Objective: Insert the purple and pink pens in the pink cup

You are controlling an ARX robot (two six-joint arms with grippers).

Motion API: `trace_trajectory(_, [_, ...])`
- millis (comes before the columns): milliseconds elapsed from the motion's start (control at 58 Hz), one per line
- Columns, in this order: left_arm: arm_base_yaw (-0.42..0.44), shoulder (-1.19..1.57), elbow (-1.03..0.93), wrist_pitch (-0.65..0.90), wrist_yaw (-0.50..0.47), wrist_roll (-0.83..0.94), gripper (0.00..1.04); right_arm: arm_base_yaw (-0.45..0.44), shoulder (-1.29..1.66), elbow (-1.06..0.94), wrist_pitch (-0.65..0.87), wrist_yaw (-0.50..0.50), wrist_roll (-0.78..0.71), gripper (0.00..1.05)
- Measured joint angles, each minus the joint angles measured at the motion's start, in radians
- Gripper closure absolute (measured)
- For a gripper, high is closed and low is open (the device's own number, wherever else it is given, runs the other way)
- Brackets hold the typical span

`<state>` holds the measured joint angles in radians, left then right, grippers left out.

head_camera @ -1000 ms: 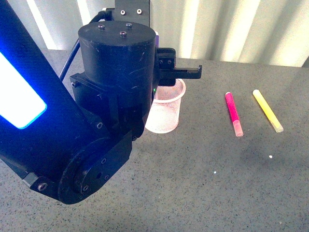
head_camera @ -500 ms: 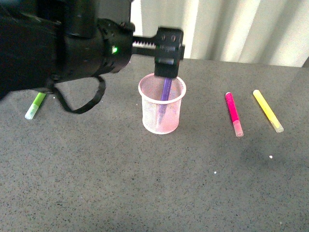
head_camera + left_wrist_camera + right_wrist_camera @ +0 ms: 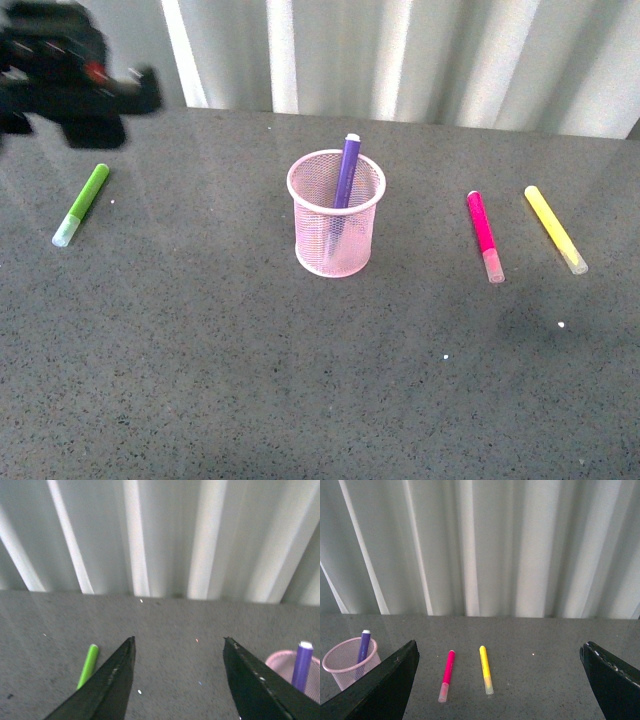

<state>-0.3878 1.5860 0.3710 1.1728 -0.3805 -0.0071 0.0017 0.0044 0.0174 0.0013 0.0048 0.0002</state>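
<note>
The pink cup [image 3: 337, 213] stands upright mid-table. The purple pen [image 3: 346, 173] stands inside it, leaning on the rim, its pale tip up. The magenta-pink pen [image 3: 484, 235] lies flat on the table to the cup's right. My left gripper [image 3: 140, 88] is blurred at the far upper left, well away from the cup; in the left wrist view it [image 3: 179, 641] is open and empty, with the cup [image 3: 285, 661] and purple pen [image 3: 301, 665] at one side. My right gripper [image 3: 500, 652] is open wide and empty, with the pink pen [image 3: 446, 675] and cup [image 3: 345, 662] in view.
A lime-green marker [image 3: 82, 204] lies at the left, below my left gripper, and shows in the left wrist view [image 3: 88, 666]. A yellow marker [image 3: 555, 229] lies right of the pink pen, also in the right wrist view [image 3: 485, 669]. A corrugated pale wall [image 3: 420, 60] backs the grey table.
My left arm, which hung over the cup, has let the purple pen go into the cup and drawn back to the far upper left. The pink pen has not moved.
</note>
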Motion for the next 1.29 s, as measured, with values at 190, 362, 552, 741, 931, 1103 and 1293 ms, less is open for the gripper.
trace_trajectory(190, [0.108, -0.226, -0.161, -0.039, 0.109, 0.000, 0.92, 0.000, 0.000, 0.000, 0.000, -0.004, 0.000, 0.07])
trace_trajectory(362, [0.190, -0.414, -0.254, -0.131, 0.186, 0.002, 1.01, 0.000, 0.000, 0.000, 0.000, -0.003, 0.000, 0.07])
trace_trajectory(552, [0.241, -0.567, -0.306, -0.235, 0.243, 0.003, 1.01, 0.000, 0.000, 0.000, 0.000, -0.003, 0.000, 0.07])
trace_trajectory(741, [0.293, -0.762, -0.345, -0.389, 0.288, 0.002, 1.01, 0.000, 0.000, 0.000, 0.000, -0.003, 0.000, 0.07])
trace_trajectory(931, [0.384, -0.937, -0.349, -0.539, 0.376, 0.003, 1.01, 0.000, 0.000, 0.000, 0.000, -0.003, 0.000, 0.07])
trace_trajectory(1103, [0.385, -1.051, -0.350, -0.645, 0.378, 0.003, 1.01, 0.000, 0.000, 0.000, 0.000, -0.003, 0.000, 0.07])
trace_trajectory(1293, [0.385, -1.183, -0.351, -0.768, 0.377, 0.003, 1.01, 0.000, 0.000, 0.000, 0.000, -0.003, 0.000, 0.07])
